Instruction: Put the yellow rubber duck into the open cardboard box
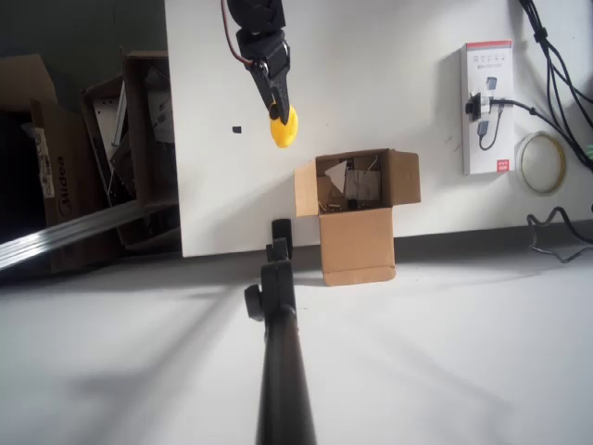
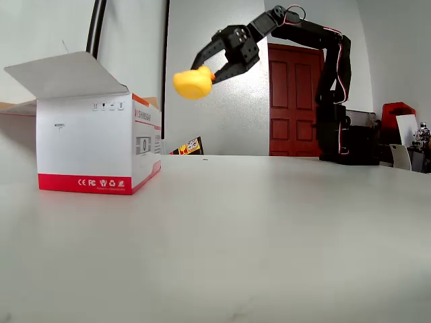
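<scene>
Yellow rubber duck (image 1: 283, 127) clamped between gripper (image 1: 277, 109) fingers, well clear of counter (image 1: 389, 93). In the fixed view, duck (image 2: 192, 84) hangs in mid-air at the tip of the black arm (image 2: 330, 74), gripper (image 2: 214, 70) closed on its beak end, most of the body sticking out front.

In the overhead view, duck sits just above and left of the open cardboard box (image 1: 357, 218), not yet over the opening. Box at the counter's near edge, flaps spread, papery clutter inside, front flap hanging past the edge.

Step in hand, by the look of it: carry to box. To do well:
- move duck right and toward the near edge in overhead view until centred over opening
- keep height until past the left flap; flap stands up, easy to clip
- lower a bit into the opening before release, light toy likely to bounce off clutter
- grip looks shallow, so slow motion, no jerks

Other stuff: white and red carton (image 2: 94, 145) at left of the fixed view, flap up, CE and FC marks readable on the red strip, rest of print too small. Same sort of white-red package (image 1: 487, 107) on counter at right in overhead view, writing illegible. Tape roll (image 1: 541, 162) beside it, cables (image 1: 556, 65) near it. Dark pole (image 1: 278, 352) in foreground.
</scene>
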